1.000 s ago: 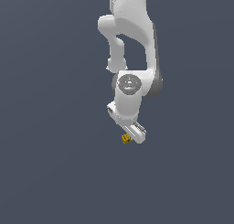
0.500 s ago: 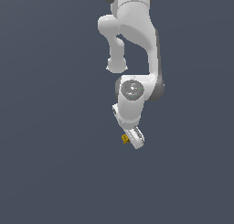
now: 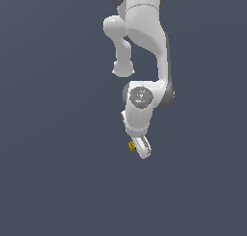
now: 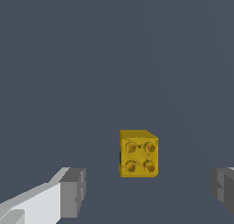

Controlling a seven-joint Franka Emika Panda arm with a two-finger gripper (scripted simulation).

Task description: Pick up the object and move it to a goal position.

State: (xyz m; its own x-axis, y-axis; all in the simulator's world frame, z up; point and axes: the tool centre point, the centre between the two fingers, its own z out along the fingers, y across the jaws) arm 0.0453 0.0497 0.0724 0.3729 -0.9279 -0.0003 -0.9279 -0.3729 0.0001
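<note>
Below the white arm (image 3: pixel 144 42), near the middle of the exterior view, the gripper (image 4: pixel 146 191) hangs with its jaws spread wide and nothing between the pads. Wrist view: two grey fingertips (image 4: pixel 73 191), one at each side of the frame and well apart, the second cut off by the picture's edge; neither touches the object (image 4: pixel 138 153). Object: one small golden-yellow block, squarish, with four round studs in a two-by-two grid on the face turned to the wrist camera, the studs and one side edge shaded darker. Position: on the plain dark grey-blue ground (image 4: pixel 114 58), in line with the gap between the fingers but farther from the camera than the tips — apart from both. Exterior view: the object (image 3: pixel 131 146) shows only as a yellow speck just beside the gripper (image 3: pixel 142 148), on the exterior view's left of it; studs not legible there. The fingers themselves are hard to separate in that view — they merge into one white shape. Contact between block and ground cannot be judged from either picture.
</note>
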